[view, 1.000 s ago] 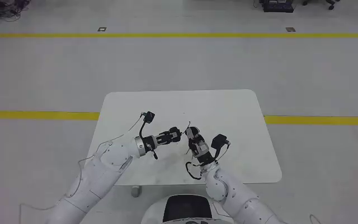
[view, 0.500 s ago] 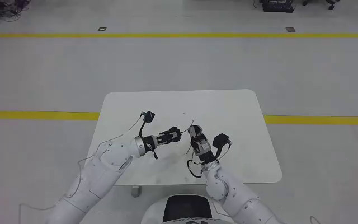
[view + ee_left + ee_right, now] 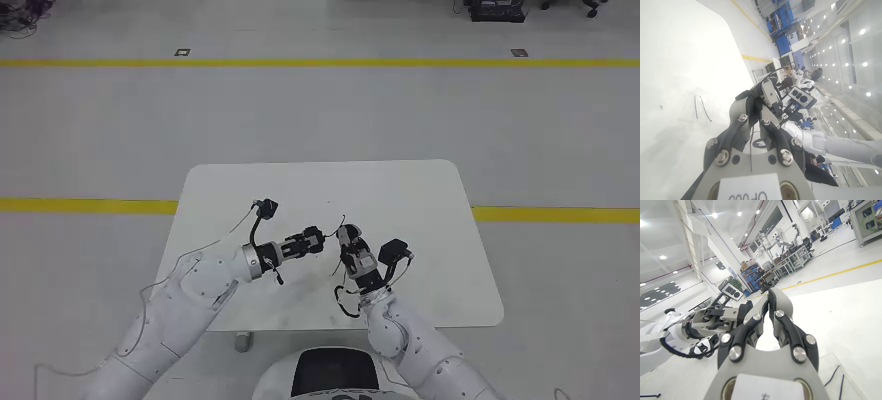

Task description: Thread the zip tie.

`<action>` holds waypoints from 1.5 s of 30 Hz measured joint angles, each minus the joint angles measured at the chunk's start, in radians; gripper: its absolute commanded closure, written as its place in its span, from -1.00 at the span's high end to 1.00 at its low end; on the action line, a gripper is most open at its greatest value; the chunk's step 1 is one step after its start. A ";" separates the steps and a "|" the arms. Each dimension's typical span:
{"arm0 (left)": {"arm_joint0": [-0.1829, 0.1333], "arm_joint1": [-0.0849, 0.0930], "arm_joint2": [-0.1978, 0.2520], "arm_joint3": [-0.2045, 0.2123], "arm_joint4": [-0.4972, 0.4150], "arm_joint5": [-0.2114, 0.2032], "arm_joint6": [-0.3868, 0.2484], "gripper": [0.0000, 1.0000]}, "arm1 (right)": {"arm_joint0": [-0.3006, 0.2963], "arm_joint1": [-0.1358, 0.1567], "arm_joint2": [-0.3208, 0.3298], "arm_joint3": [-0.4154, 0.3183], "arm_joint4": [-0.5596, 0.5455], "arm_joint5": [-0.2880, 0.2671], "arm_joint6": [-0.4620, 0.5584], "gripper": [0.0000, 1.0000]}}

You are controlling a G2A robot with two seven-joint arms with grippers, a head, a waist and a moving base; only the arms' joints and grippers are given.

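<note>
Top view: the left gripper [image 3: 317,239] and the right gripper [image 3: 344,237] are being held tip to tip above the middle of the white table [image 3: 400,185], just beside each other. The zip tie [image 3: 337,224] is being held off the table at the spot where they meet, its thin black strap being shown rising from the gap toward the far side. In the left wrist view, the strap is being pinched between the clenched left fingers [image 3: 735,109] and is being let trail back across the palm plate. In the right wrist view, the right fingers [image 3: 780,300] are being pressed flat together, pad against pad; whether the strap is being caught between them cannot be told. Two spare ties [image 3: 696,108] are being shown lying side by side on a clear tray [image 3: 714,106] on the table, near the grippers.
</note>
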 measured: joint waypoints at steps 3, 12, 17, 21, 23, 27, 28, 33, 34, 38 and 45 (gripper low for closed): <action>0.002 0.001 -0.002 -0.001 -0.002 -0.002 -0.001 -1.00 | -0.003 -0.002 0.007 0.001 -0.005 0.002 0.002 -1.00; 0.004 0.002 0.006 -0.006 0.008 0.001 -0.002 -1.00 | -0.007 -0.011 0.012 0.005 -0.023 -0.001 0.008 -1.00; 0.000 0.001 0.012 -0.005 0.010 0.003 -0.002 -1.00 | -0.006 -0.015 0.013 0.012 -0.035 -0.004 0.016 -1.00; 0.000 0.002 0.008 -0.002 -0.006 -0.003 -0.002 -1.00 | -0.008 -0.017 0.022 0.016 -0.041 0.002 0.016 -1.00; 0.001 0.003 0.006 -0.001 -0.008 -0.005 -0.004 -1.00 | -0.010 -0.018 0.028 0.016 -0.042 0.002 0.013 -1.00; 0.003 0.004 0.004 -0.004 -0.012 -0.005 -0.010 -1.00 | -0.015 -0.019 0.039 0.014 -0.051 0.007 0.008 -1.00; 0.003 0.005 0.004 -0.005 -0.011 -0.004 -0.013 -1.00 | -0.016 -0.019 0.041 0.013 -0.054 0.009 0.006 -1.00; 0.003 0.006 0.010 -0.012 0.005 0.001 -0.018 -1.00 | -0.020 -0.022 0.046 0.009 -0.069 0.010 0.008 -1.00; 0.003 0.006 0.011 -0.012 0.007 0.001 -0.018 -1.00 | -0.021 -0.023 0.047 0.008 -0.070 0.010 0.009 -1.00; 0.002 0.006 0.011 -0.010 0.005 0.005 -0.013 -1.00 | -0.026 -0.025 0.052 0.006 -0.064 -0.008 0.007 -1.00; 0.003 0.005 0.000 0.006 -0.046 0.031 0.006 -1.00 | -0.044 -0.020 0.066 -0.024 -0.023 -0.059 -0.005 -1.00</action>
